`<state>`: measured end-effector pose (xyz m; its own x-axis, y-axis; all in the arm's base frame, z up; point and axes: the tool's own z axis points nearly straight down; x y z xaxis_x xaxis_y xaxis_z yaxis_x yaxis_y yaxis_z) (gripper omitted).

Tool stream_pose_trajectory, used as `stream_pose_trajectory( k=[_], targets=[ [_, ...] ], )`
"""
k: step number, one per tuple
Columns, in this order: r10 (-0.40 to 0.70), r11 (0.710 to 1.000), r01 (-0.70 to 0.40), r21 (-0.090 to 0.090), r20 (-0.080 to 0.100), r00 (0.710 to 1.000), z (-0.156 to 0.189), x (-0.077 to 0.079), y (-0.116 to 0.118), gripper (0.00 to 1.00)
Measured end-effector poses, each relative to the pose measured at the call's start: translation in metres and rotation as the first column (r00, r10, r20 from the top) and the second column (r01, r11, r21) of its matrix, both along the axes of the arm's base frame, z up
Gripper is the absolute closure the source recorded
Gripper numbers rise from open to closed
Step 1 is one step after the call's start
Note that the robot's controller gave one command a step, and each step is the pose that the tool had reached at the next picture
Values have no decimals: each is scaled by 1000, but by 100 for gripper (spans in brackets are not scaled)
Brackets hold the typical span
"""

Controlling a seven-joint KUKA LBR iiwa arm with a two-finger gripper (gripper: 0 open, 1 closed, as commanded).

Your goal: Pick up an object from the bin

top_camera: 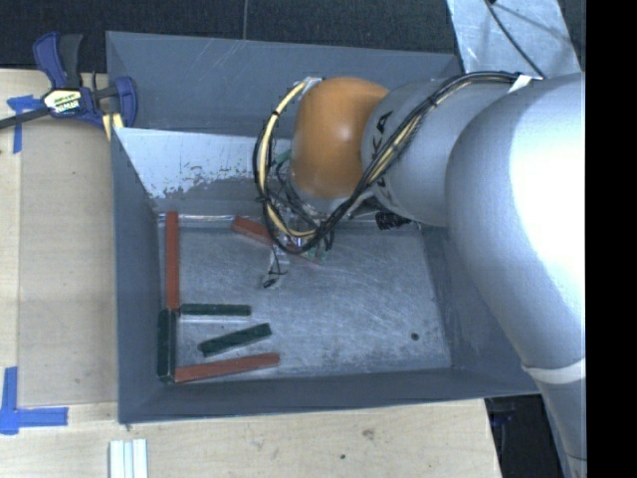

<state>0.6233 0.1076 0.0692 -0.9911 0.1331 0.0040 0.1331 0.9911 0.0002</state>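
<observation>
Pick's prob not done yet imo. The end effector (273, 270) sits low near the back of the bin (132, 297), can't tell if it's open or closed, nothing visibly in it. Closest thing is a short reddish stick (249, 229) just beside it. The other red & green sticks (234, 339) lie front-left, untouched.

Grey bin (378, 297); red sticks (227, 367); dark-green sticks (235, 339).

In the bin (299, 396), taking the tilted stick (235, 339) as mark: flat stick (214, 311) just behind it; front stick (227, 367) just before it; short stick (162, 345) left of it; long stick (171, 262) left and behind; far stick (251, 229) well behind.
</observation>
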Motion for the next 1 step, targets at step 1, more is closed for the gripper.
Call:
stream_pose_trajectory(
  k=[1],
  targets=[
    [-1, 1000, 1, 0, 0, 1000, 0, 0, 0, 0]
  ],
)
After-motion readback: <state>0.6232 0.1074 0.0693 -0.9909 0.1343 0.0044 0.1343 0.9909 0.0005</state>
